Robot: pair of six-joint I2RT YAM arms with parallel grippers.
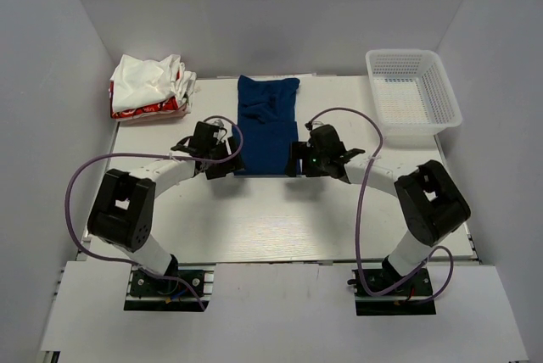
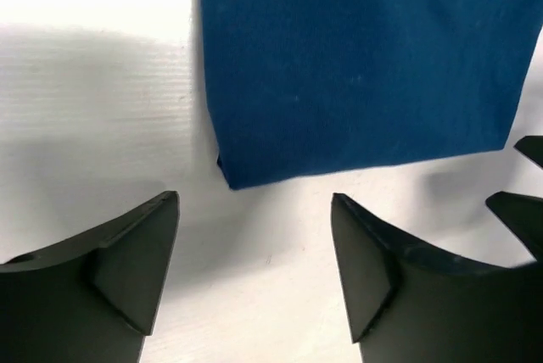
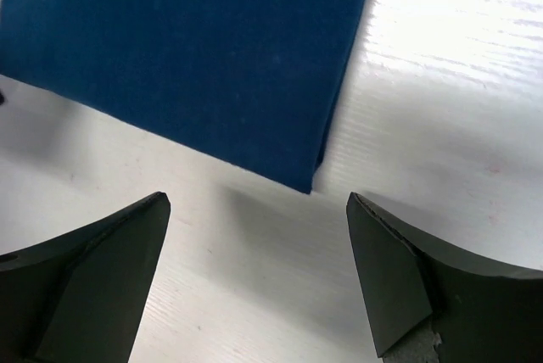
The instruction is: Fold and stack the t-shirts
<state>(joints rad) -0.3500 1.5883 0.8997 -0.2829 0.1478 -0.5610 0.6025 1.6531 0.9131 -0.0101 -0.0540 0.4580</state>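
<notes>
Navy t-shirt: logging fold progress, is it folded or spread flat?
Folded, at least partly: the navy t-shirt lies as a narrow strip with no sleeves spread out, and its near corners show doubled layers.

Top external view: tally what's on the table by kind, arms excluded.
navy t-shirt: 1
white-and-red shirt pile: 1 (cannot tell how many shirts are in it)
white mesh basket: 1
Total: 3

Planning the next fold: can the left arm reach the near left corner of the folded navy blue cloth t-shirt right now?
Probably yes. The left claw is open, just short of that corner of the navy blue cloth t-shirt, with only bare white table between them.
</notes>
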